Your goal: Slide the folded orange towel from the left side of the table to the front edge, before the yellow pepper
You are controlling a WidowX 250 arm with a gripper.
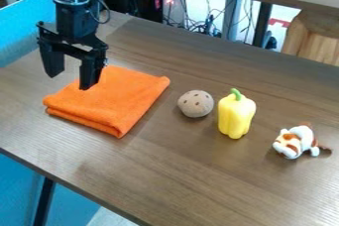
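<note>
Brown wooden surface (165, 180) shows bare wood between the cloth and the near edge. The claw (69, 82) is spread wide and hangs at the far-left side of the folded orange cloth (126, 96). One cloth corner points to the near edge; its sides look almost equal, so I cannot tell a long axis. To its right stand a speckled ball (196, 103), a yellow pepper (236, 116) and a plush toy (296, 142).

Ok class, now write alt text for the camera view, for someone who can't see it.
An open black robot gripper hangs at the upper-left edge of a folded orange cloth on a brown table. Rightward lie a spotted round object, an upright yellow pepper and a small patchy toy animal.
</note>
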